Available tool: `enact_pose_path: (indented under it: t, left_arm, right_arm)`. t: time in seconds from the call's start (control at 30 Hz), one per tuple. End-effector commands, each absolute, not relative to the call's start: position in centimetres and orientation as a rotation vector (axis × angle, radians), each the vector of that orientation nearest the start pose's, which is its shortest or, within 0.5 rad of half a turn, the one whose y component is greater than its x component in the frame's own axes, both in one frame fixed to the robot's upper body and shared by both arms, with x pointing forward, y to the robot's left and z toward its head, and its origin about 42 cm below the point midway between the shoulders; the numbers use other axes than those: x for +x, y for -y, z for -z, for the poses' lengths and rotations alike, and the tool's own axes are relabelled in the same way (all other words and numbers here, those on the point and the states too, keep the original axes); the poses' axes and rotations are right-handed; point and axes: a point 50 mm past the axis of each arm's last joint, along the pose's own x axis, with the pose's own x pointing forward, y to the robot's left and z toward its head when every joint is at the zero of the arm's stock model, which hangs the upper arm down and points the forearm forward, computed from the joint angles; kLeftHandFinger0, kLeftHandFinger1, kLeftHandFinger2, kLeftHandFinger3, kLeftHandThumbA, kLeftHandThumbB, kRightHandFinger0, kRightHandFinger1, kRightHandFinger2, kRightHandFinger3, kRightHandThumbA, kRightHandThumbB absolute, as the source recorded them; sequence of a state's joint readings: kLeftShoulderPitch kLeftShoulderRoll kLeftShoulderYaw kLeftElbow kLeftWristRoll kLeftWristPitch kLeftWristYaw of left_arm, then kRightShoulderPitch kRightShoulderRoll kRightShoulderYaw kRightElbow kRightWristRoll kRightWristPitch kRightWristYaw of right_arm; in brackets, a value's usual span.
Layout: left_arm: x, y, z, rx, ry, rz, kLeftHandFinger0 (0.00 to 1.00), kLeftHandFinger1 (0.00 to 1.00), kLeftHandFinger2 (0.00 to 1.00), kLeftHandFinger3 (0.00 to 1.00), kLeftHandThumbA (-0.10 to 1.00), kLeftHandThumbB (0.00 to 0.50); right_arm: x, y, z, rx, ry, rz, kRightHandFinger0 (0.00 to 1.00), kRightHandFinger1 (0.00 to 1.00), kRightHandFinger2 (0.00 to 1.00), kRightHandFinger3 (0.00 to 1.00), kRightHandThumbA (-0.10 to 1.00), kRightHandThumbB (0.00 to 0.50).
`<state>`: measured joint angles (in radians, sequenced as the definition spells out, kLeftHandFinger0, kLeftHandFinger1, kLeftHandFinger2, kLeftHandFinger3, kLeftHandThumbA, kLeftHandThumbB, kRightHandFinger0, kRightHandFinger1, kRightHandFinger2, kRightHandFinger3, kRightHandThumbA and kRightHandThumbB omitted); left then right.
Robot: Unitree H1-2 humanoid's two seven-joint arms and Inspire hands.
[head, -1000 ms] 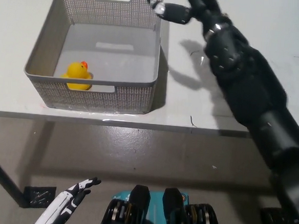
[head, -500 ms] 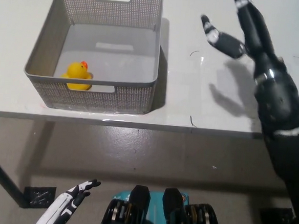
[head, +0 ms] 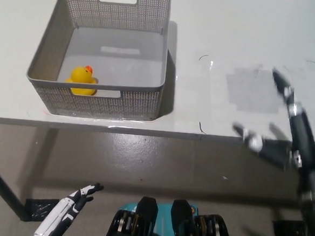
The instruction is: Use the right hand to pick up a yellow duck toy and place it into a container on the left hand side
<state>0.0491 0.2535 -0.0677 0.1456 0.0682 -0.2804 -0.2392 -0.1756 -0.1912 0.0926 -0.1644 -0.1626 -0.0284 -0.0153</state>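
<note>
A yellow duck toy (head: 83, 80) with an orange beak sits inside the grey mesh basket (head: 147, 103), at its near left corner. The basket stands on the left part of the white table (head: 217, 36). My black right hand (head: 284, 132) hovers at the table's near right edge, far from the basket, open with its fingers spread and nothing in it. My white left hand (head: 67, 209) hangs low at the lower left, below the table, with its fingers extended and holding nothing.
The table's front edge (head: 146, 130) runs across the middle of the picture, with grey floor below it. A black table leg (head: 1, 188) slants down at the lower left. Faint marks dot the tabletop right of the basket.
My right arm has drawn back from the basket's far right corner, sweeping right and down toward the table's near right edge. The duck and basket have not moved. The left hand stays low.
</note>
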Motion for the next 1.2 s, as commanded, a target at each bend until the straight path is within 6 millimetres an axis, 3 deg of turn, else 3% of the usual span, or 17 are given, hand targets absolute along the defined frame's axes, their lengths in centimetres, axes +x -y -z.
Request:
enact_pose_path:
  t: [0.0, 0.03, 0.1, 0.27, 0.33, 0.43, 0.6, 0.7, 0.83, 0.93, 1.17]
  left_arm:
    - [27.2, -28.3, -8.3, 0.245, 0.148, 0.257, 1.00, 1.00, 1.00, 1.00, 1.00, 0.226]
    - [27.1, -28.5, -8.3, 0.241, 0.149, 0.246, 1.00, 1.00, 1.00, 1.00, 1.00, 0.254]
    - [27.0, -28.6, -8.3, 0.231, 0.156, 0.233, 1.00, 1.00, 1.00, 1.00, 1.00, 0.274]
    - [26.9, -28.5, -8.3, 0.222, 0.165, 0.213, 1.00, 1.00, 1.00, 1.00, 1.00, 0.290]
    - [27.1, -28.1, -8.4, 0.207, 0.175, 0.199, 1.00, 1.00, 1.00, 1.00, 1.00, 0.308]
    - [27.0, -27.3, -8.5, 0.189, 0.197, 0.178, 1.00, 1.00, 1.00, 1.00, 1.00, 0.315]
    - [26.2, -26.6, -8.1, 0.141, 0.195, 0.137, 1.00, 1.00, 1.00, 1.00, 1.00, 0.319]
    - [26.1, -26.0, -8.2, 0.091, 0.175, 0.121, 1.00, 1.00, 1.00, 1.00, 1.00, 0.284]
    - [25.9, -25.2, -7.9, 0.072, 0.165, 0.122, 1.00, 1.00, 1.00, 1.00, 1.00, 0.281]
    - [25.9, -25.1, -7.6, 0.064, 0.159, 0.123, 1.00, 1.00, 1.00, 1.00, 1.00, 0.246]
    - [26.2, -25.8, -7.3, 0.077, 0.143, 0.113, 1.00, 1.00, 1.00, 1.00, 1.00, 0.243]
  right_arm:
    - [29.0, 22.7, -16.2, 0.070, 0.427, -0.199, 1.00, 1.00, 1.00, 1.00, 1.00, 0.295]
    - [28.8, 22.5, -14.5, 0.080, 0.379, -0.189, 1.00, 1.00, 1.00, 1.00, 1.00, 0.311]
    - [28.5, 22.0, -12.1, 0.106, 0.341, -0.185, 1.00, 1.00, 1.00, 1.00, 1.00, 0.268]
    - [27.6, 21.5, -8.4, 0.150, 0.268, -0.157, 1.00, 1.00, 1.00, 1.00, 1.00, 0.221]
    - [26.9, 20.5, -6.9, 0.218, 0.195, -0.138, 1.00, 1.00, 1.00, 1.00, 1.00, 0.240]
    - [26.2, 19.0, -5.4, 0.263, 0.149, -0.167, 1.00, 1.00, 1.00, 1.00, 1.00, 0.206]
    - [26.2, 17.6, -4.3, 0.288, 0.122, -0.195, 1.00, 1.00, 1.00, 1.00, 1.00, 0.193]
    - [26.6, 17.7, -4.2, 0.278, 0.121, -0.206, 1.00, 1.00, 1.00, 1.00, 1.00, 0.180]
    - [26.6, 17.9, -4.1, 0.281, 0.119, -0.207, 1.00, 1.00, 1.00, 1.00, 1.00, 0.185]
    - [26.5, 17.9, -4.0, 0.281, 0.113, -0.210, 1.00, 1.00, 1.00, 1.00, 1.00, 0.192]
    - [27.2, 17.7, -4.2, 0.269, 0.115, -0.219, 1.00, 1.00, 1.00, 1.00, 1.00, 0.189]
